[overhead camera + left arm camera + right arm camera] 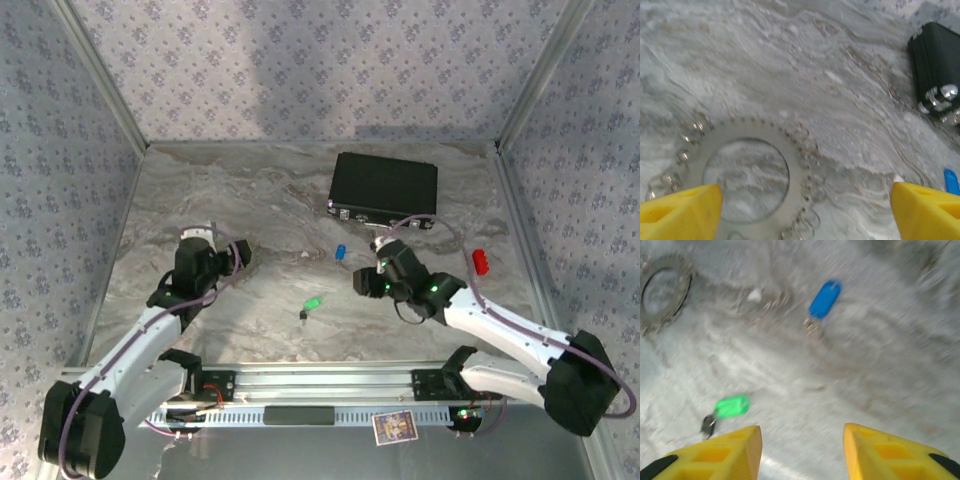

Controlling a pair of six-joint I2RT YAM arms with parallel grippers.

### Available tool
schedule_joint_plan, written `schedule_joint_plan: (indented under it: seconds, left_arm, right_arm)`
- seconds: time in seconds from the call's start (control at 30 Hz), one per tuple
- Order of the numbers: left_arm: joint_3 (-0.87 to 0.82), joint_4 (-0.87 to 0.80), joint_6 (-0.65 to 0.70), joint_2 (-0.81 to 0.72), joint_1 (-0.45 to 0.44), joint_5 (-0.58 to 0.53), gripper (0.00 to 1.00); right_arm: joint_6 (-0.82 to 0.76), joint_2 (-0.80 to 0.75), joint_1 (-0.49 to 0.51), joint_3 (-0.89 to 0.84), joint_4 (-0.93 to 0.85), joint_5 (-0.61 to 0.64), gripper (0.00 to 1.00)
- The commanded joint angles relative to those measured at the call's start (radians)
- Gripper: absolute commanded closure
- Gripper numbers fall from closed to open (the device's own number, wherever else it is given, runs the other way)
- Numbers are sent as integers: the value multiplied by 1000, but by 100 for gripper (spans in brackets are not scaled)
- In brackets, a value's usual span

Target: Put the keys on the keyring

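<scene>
Grey stone-look worktop (pixel 250 200) lies under both arms, with flowery walls round it. The black case (pixel 384 188) sits at the far side, to the right of the middle.

The left end effector (pixel 203 243) is over the left part of the worktop. In its own wrist view its yellow fingers (pixel 680 210) are spread wide, with nothing held. The keyring (pixel 795 155) lies flat on the worktop right under it. It is a grey ring with little loops all round its rim, and the stone shows through its hole.

The right end effector (pixel 366 281) is near the middle, in front of the black case. Its yellow fingers (pixel 730 452) are apart too, and it holds nothing. From this wrist view the keyring (pixel 670 262) is far off at the top left.

The two keys lie loose on the worktop, not on the ring. The blue key (pixel 340 252) is just left of the right end effector, a bit further back. The green key (pixel 313 303) is nearer the arm bases, with its dark blade pointing to the left. The two keys are apart from each other. A small red thing (pixel 480 262) lies behind the right arm.
</scene>
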Motion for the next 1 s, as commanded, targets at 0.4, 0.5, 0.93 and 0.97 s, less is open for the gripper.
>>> schedule_joint_plan:
  seconds: [0.4, 0.5, 0.93, 0.97]
  left_arm:
    - [-24, -307, -217, -89, -46, -69, 23]
    - [-6, -350, -231, -74, -47, -86, 23]
    - [120, -433, -229, 145, -45, -209, 37]
    - [132, -427, -219, 175, -45, -213, 39]
  right_arm:
    - [292, 383, 230, 162, 142, -27, 63]
    - [322, 427, 229, 167, 164, -21, 63]
    - [285, 490, 227, 227, 157, 5, 63]
    - [285, 486, 226, 226, 154, 7, 63]
